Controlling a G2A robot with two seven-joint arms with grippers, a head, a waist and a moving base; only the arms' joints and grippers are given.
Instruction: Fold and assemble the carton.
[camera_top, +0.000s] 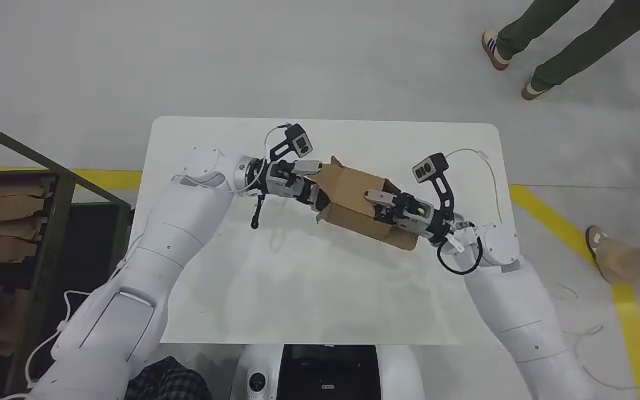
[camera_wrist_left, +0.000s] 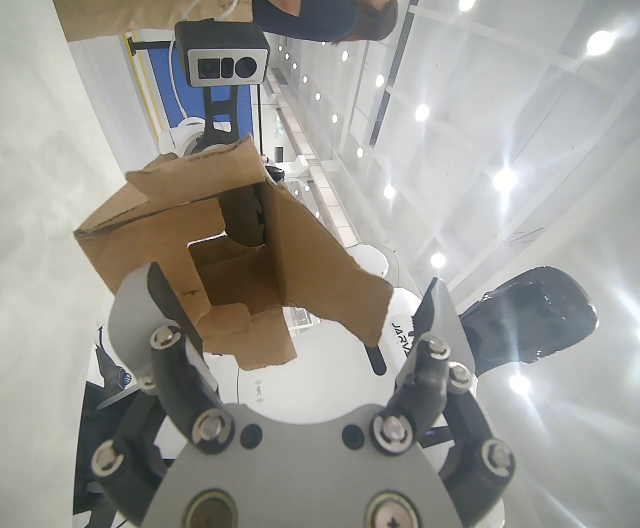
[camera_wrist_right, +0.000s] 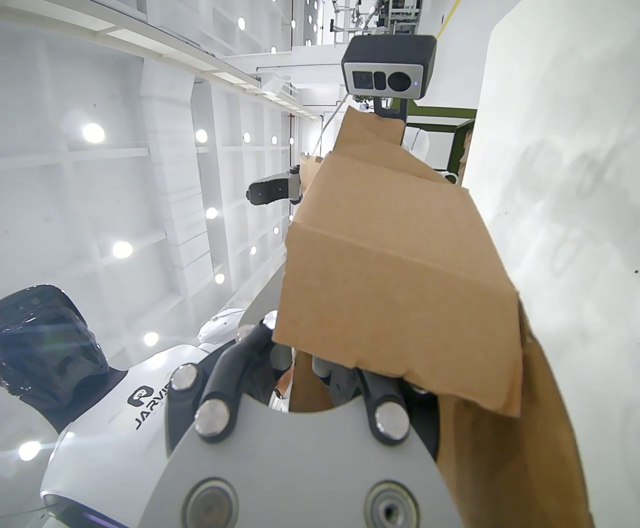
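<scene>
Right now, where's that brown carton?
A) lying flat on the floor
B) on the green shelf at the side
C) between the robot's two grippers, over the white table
C: the carton sits over the white table, with the right gripper clamped on one end and the left gripper open at the other.

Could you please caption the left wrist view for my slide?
Left gripper, jaws open, facing the open end of the carton, flaps not yet closed.
</scene>
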